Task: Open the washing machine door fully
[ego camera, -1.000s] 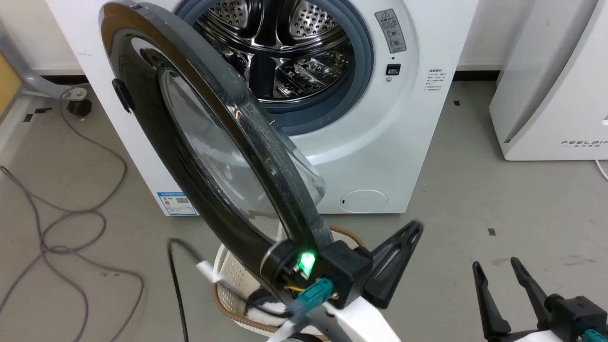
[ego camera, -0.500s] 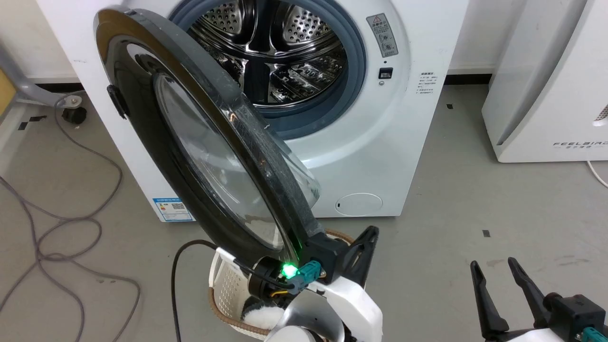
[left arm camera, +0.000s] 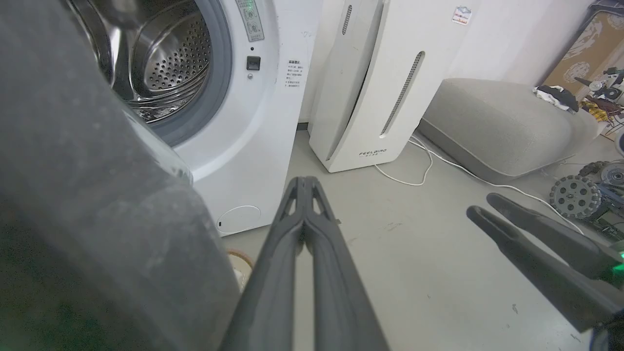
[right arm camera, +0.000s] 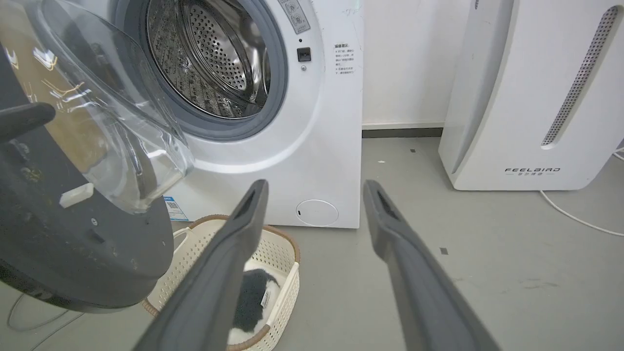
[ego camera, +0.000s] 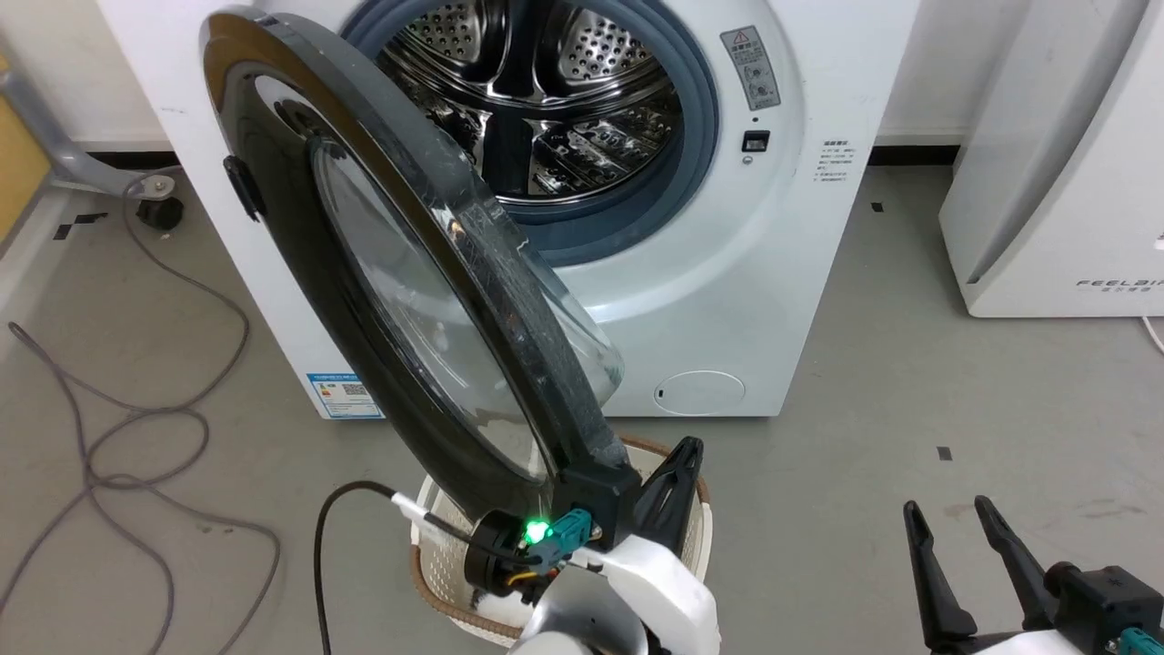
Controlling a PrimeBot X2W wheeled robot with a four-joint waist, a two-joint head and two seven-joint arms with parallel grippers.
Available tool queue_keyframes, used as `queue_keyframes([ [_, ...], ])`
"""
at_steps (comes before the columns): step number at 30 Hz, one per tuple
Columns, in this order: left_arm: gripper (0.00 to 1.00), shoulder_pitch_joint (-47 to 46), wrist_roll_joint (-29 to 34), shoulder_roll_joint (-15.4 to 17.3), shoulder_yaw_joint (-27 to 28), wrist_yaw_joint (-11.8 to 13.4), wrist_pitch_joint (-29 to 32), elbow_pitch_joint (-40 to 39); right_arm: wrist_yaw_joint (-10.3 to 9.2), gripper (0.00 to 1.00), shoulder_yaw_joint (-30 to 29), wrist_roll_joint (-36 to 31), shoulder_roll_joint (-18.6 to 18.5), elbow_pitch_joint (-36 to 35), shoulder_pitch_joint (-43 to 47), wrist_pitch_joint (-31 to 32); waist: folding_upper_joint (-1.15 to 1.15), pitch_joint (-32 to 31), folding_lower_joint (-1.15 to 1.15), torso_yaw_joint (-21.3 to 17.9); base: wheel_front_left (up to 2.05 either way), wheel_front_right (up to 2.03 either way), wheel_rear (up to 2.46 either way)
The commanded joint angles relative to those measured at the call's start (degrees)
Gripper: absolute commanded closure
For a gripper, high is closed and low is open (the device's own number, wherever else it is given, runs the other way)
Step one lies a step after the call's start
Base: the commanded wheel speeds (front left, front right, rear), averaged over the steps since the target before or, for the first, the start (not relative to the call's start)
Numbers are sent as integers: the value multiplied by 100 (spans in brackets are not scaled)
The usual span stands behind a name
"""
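Frankly, your biggest risk was a slip. The left gripper [ego camera: 677,473] had its jaws pressed together on nothing and lay just beside the lower rim of the washing machine door [ego camera: 391,273], on its inner side. Any push would have come from a smooth flank that could slide off the curved edge and let the door swing shut. I could not tell whether it actually touched the rim. The door stood roughly half open, hinged at 9 o'clock of the porthole on the washing machine [ego camera: 727,273]. Its free edge reached down toward 6 o'clock above a basket [right arm camera: 287,282], which a low sweep could have clipped. Your right gripper [ego camera: 946,514] hung at 4 o'clock, jaws wide apart and empty, well apart from the door.
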Motion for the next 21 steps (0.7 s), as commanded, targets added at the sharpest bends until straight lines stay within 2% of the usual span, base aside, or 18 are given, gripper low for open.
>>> queue_keyframes([
  [1, 100, 109, -8, 112, 95, 90, -27, -51, 29, 0, -2, 25, 26, 17, -28, -23, 0, -3, 0, 27, 0, 0, 0],
  [10, 100, 731, 51, 544, 159, 428, 74, -836, 29, 0, 10, 29, 26, 19, 54, 28, 0, -93, 0, 146, 0, 0, 0],
  [14, 100, 1161, 133, 811, 206, 711, 169, -1408, 29, 0, -23, 3, 26, -15, 105, 81, 0, -120, 0, 262, 0, 0, 0],
  [21, 100, 1703, 179, 1015, 473, 1222, 164, -2156, 29, 0, 4, -28, 26, -51, 152, 154, 0, -137, 0, 468, 0, 0, 0],
])
